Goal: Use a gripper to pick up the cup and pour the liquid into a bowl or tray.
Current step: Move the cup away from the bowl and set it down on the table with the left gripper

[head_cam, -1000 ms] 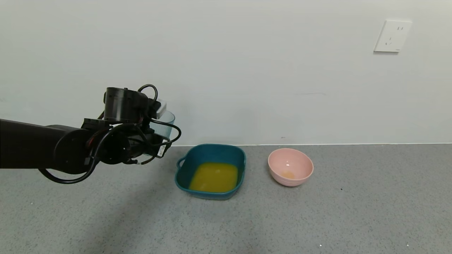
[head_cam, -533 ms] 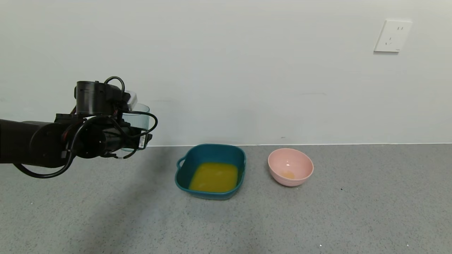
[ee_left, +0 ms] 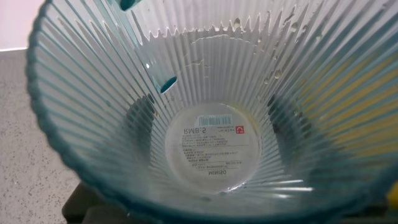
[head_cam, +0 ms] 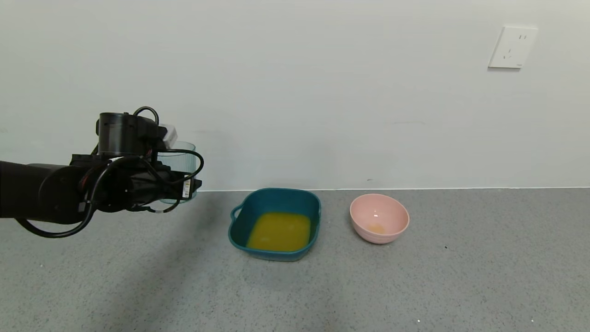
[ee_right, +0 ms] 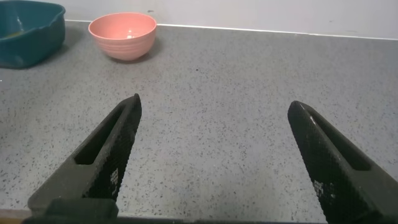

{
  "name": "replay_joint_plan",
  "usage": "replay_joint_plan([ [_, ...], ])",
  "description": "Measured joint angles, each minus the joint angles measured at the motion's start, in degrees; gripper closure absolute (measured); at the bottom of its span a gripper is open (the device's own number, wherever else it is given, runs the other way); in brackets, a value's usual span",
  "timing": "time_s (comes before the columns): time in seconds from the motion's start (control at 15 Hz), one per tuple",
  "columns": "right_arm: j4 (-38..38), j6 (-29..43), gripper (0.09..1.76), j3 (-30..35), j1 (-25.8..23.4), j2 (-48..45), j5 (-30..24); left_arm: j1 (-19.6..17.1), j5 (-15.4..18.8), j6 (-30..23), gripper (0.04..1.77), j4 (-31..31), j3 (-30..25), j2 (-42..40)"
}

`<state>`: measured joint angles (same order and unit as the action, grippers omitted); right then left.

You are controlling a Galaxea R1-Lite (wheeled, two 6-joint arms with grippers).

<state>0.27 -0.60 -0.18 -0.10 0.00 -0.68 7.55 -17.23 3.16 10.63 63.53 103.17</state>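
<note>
My left gripper [head_cam: 177, 182] is shut on the cup [head_cam: 180, 158], a ribbed translucent blue-grey tumbler, and holds it upright in the air, left of the tray and well above the floor. In the left wrist view the cup [ee_left: 211, 146] fills the picture. It looks empty, with only droplets on its wall and a label on its base. The dark teal tray [head_cam: 239, 230] holds a pool of orange-yellow liquid [head_cam: 279, 232]. My right gripper [ee_right: 214, 102] is open and empty well above the grey floor, out of the head view.
A round pink bowl [head_cam: 379, 218] with a small orange trace stands right of the tray; both also show in the right wrist view, bowl [ee_right: 122, 34] and tray [ee_right: 25, 31]. A white wall with an outlet [head_cam: 512, 47] runs behind them. The surface is speckled grey.
My left arm has carried the cup to the left, away from the tray. The tray, liquid and pink bowl have not moved.
</note>
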Motion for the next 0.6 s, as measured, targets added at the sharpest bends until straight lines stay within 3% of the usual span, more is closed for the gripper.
replay_joint_plan([
  [0.27, 0.00, 0.00, 0.14, 0.00, 0.00, 0.00, 0.00, -0.28, 3.61, 0.01, 0.53, 0.02, 0.23, 0.48],
  [0.6, -0.02, 0.02, 0.14, 0.00, 0.00, 0.00, 0.00, -0.46, 4.06, 0.04, 0.53, 0.13, 0.89, 3.44],
])
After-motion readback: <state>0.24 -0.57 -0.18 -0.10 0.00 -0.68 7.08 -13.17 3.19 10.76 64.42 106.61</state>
